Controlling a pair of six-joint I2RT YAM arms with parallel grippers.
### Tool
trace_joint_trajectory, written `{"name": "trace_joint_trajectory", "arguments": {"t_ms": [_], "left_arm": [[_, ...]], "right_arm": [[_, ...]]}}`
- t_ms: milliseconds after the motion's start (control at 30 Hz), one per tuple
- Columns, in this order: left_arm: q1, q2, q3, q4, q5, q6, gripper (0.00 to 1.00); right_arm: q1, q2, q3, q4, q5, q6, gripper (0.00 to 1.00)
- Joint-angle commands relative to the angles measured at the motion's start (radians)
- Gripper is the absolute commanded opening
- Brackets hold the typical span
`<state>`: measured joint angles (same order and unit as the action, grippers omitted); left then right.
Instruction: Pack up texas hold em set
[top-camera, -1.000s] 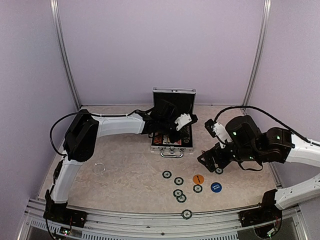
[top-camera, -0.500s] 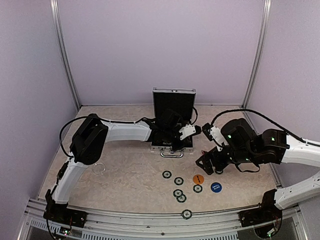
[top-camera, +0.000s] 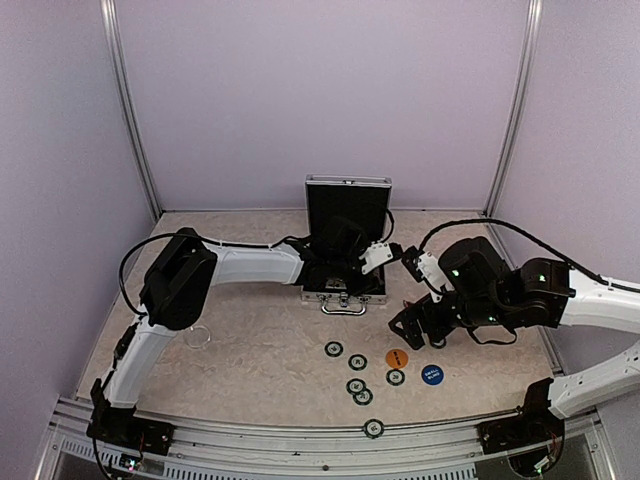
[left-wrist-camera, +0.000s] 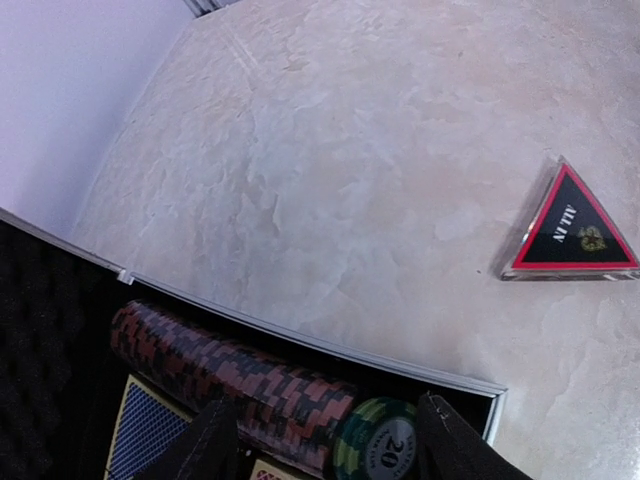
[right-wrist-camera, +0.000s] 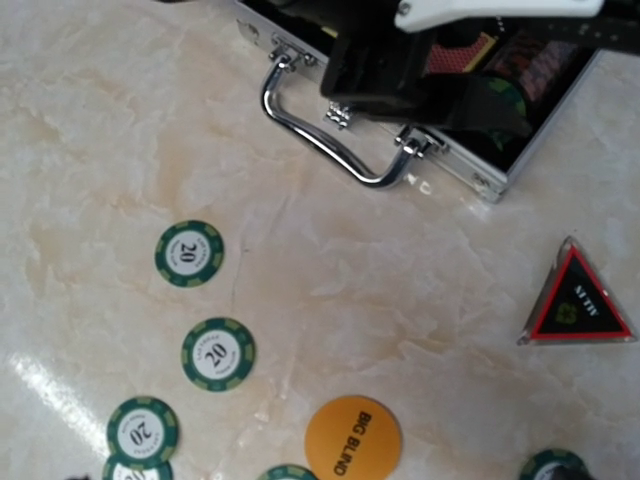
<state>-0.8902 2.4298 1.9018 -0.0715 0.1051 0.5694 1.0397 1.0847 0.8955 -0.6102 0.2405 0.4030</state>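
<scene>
1. The left gripper (left-wrist-camera: 325, 420) reaches into the right end of the briefcase (top-camera: 320, 293). Its fingers (left-wrist-camera: 200, 450) are spread apart, one on either side of a green chip (left-wrist-camera: 385, 445) marked 20. Whether either pad touches that chip cannot be told.
2. The green chip stands on edge at the end of the red chip row (left-wrist-camera: 230, 360). A blue-backed card deck (left-wrist-camera: 145, 430) lies beside the row on the black lining.
3. The right gripper (top-camera: 412, 325) hangs above the table (top-camera: 260, 330) just right of the briefcase, jaws wide with nothing between them.
4. The briefcase sits mid-table, toward the back wall, with its long axis running left to right. Its lid (top-camera: 347, 205) stands upright on the far side, and the open face is turned toward the arms. The chrome handle (right-wrist-camera: 335, 140) on the near wall points toward the arm bases.
5. The triangular marker (right-wrist-camera: 577, 300), black with a red border, lies flat on the table to the right of the briefcase, apart from it.
6. Loose green chips (right-wrist-camera: 189, 253), an orange disc (right-wrist-camera: 352, 438) and a blue disc (top-camera: 432, 374) lie clustered nearer the arms. One more chip rests on the front rail (top-camera: 373, 428).
7. The table is glossy, beige and marbled. Pale lilac walls (top-camera: 320, 90) close it in on three sides, with aluminium posts (top-camera: 130, 110) at the back corners.
</scene>
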Motion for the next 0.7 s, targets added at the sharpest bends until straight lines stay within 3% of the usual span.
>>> {"name": "trace_joint_trajectory", "arguments": {"t_ms": [0,233,500,667], "left_arm": [[-0.004,-0.044,-0.028,0.098,-0.125,-0.014,0.62],[0.001,-0.072,-0.041,0.151,-0.239,-0.043,0.65],[0.013,-0.194,-0.138,0.085,0.003,-0.044,0.66],[0.011,-0.171,-0.099,-0.023,0.023,-0.026,0.66]], "right_arm": [[-0.007,0.003,-0.004,0.016,-0.002,0.007,1.0],[-0.007,0.004,0.0,0.013,-0.002,0.006,1.0],[-0.007,0.004,-0.002,0.01,-0.01,0.003,1.0],[-0.007,0.001,-0.009,0.015,-0.013,0.002,1.0]]}}
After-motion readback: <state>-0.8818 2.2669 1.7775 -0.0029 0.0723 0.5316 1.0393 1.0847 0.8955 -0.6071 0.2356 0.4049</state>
